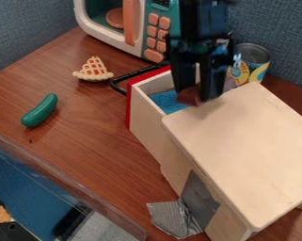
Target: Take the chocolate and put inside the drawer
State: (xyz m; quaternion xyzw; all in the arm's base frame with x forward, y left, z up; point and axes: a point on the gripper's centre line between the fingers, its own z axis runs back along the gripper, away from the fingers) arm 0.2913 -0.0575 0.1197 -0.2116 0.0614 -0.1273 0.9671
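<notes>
The black gripper (198,97) hangs down from the top of the camera view over the open drawer (147,126), its fingers (211,84) standing a little apart with the brown chocolate (189,96) pinched between their tips. The chocolate is at the drawer's opening, beside the far edge of the pale wooden cabinet top (241,146); whether it touches the blue lining (167,101) cannot be told. The drawer sticks out from under that top, with a red front (128,106) and a black handle (137,73). Just beyond the handle, a lattice-topped pie slice (94,70) lies on the brown wooden bench (84,134), and a green cucumber (39,110) lies well apart from the drawer, toward the left edge. A toy microwave (98,29) with orange buttons stands at the back, and a can (256,60) stands behind the cabinet. Silver tape (172,217) hangs at the cabinet's lower side, and a clear-rimmed tub (70,184) fills the lower left corner.
</notes>
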